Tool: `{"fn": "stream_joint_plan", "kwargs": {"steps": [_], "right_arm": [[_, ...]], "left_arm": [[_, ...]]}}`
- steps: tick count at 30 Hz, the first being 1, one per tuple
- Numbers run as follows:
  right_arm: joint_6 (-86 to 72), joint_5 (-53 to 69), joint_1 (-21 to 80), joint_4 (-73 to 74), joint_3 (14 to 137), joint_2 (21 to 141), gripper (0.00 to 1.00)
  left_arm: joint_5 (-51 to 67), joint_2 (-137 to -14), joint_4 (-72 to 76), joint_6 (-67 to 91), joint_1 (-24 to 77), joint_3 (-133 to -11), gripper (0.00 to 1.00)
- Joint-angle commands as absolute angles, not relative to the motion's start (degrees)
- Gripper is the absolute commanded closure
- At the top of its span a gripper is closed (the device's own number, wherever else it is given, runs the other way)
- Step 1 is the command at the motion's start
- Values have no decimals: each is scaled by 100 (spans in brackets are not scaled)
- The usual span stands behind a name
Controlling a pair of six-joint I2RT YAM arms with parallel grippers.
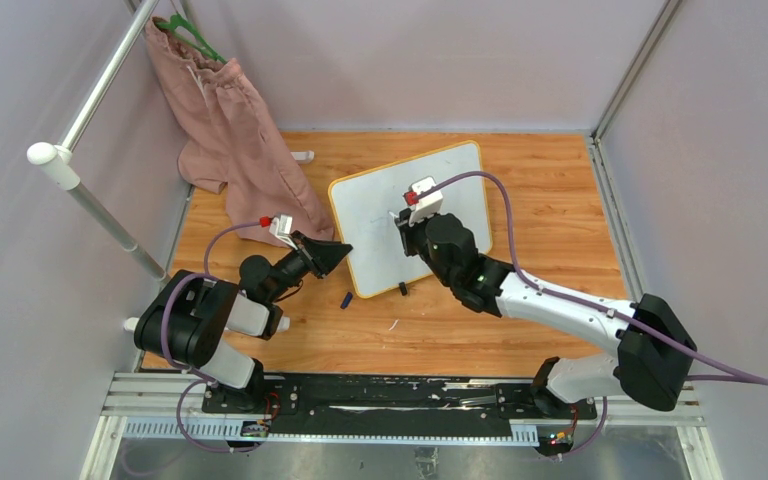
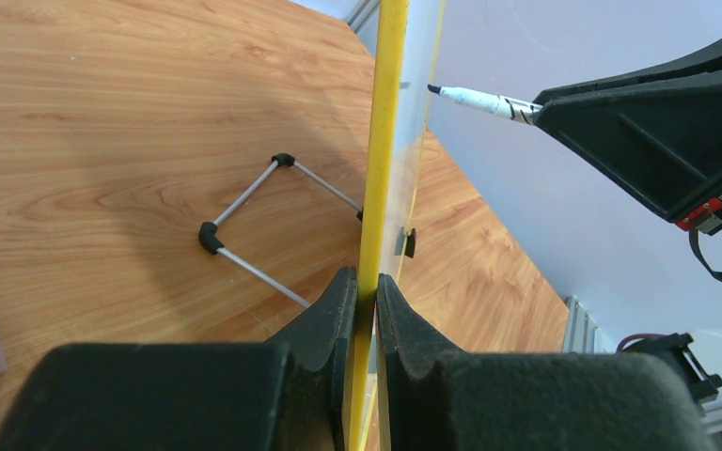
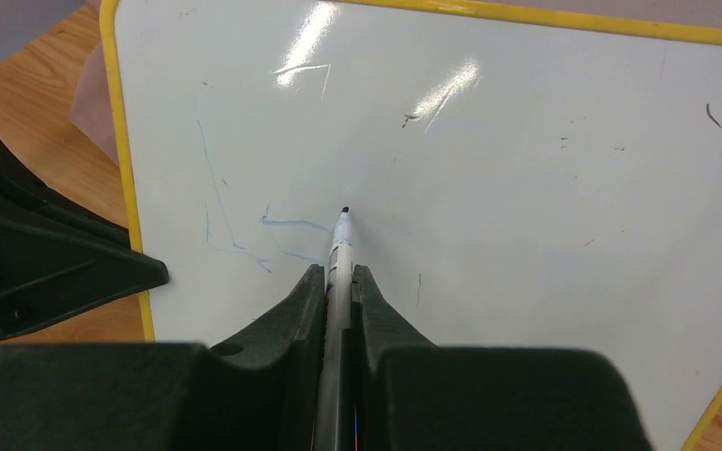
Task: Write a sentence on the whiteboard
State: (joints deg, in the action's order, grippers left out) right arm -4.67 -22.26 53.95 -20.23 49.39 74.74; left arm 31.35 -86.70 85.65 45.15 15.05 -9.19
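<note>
Left jaws: closed on the near left edge of the whiteboard's yellow frame, one black pad on each face; the grip looks meant to brace the board against the push of writing.
Right jaws: closed around a slim white marker pen (image 3: 341, 240), clamped along its barrel so that the dark tip and a short length of white barrel project, which gives a short, stiff writing point.
Pen tip: aimed square at the board face, left of centre; from the left wrist view it sits at or just off the surface of the board, and contact cannot be confirmed.
Small rectangular white whiteboard with thin yellow-orange frame and rounded corners (image 1: 377, 196): at the middle of the surface, between the two arms, propped at a tilt on a thin grey wire stand with black corner caps (image 2: 244, 218). The face is glossy, showing glare patches and a few stray dark specks.
Faint blue handwritten sentence (image 3: 235, 230): only a few thin strokes on the left part of the face, just left of the tip; nothing readable. Judged an early stage of the task.
Surface: varnished light wood planks (image 1: 550, 200), smooth.
Other items: a limp pink cloth garment (image 1: 230, 130) on a green hanger (image 1: 195, 35), far left, its lower part close by the board's left edge; a small dark object (image 1: 346, 299) lies near the board's near edge, identity unclear.
</note>
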Motion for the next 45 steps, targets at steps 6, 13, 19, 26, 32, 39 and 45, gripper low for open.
{"fn": "stream_joint_plan", "kwargs": {"steps": [6,13,19,26,32,39,45], "right_arm": [[-539,-2341,5238,-2294,5114,7608,100],[-632,-2346,5201,-2091,5065,7655,100],[-726,-2372,5190,-1951,4964,7623,100],[-824,-2398,5186,-1841,4710,7487,100],[-941,-2417,5186,-1780,4458,7355,100],[-971,-2441,5186,-1740,4383,7313,100],[-873,-2500,5162,-1740,4611,7405,100]], "left_arm": [[3169,-8531,8870,4447,1537,-896,100],[3162,-8510,8873,4438,1538,-895,100],[3158,-8490,8868,4438,1534,-888,100],[3155,-8474,8868,4438,1533,-887,100],[3154,-8464,8869,4443,1535,-884,100],[3172,-8439,8868,4447,1538,-884,100],[3190,-8423,8868,4447,1547,-879,100]]}}
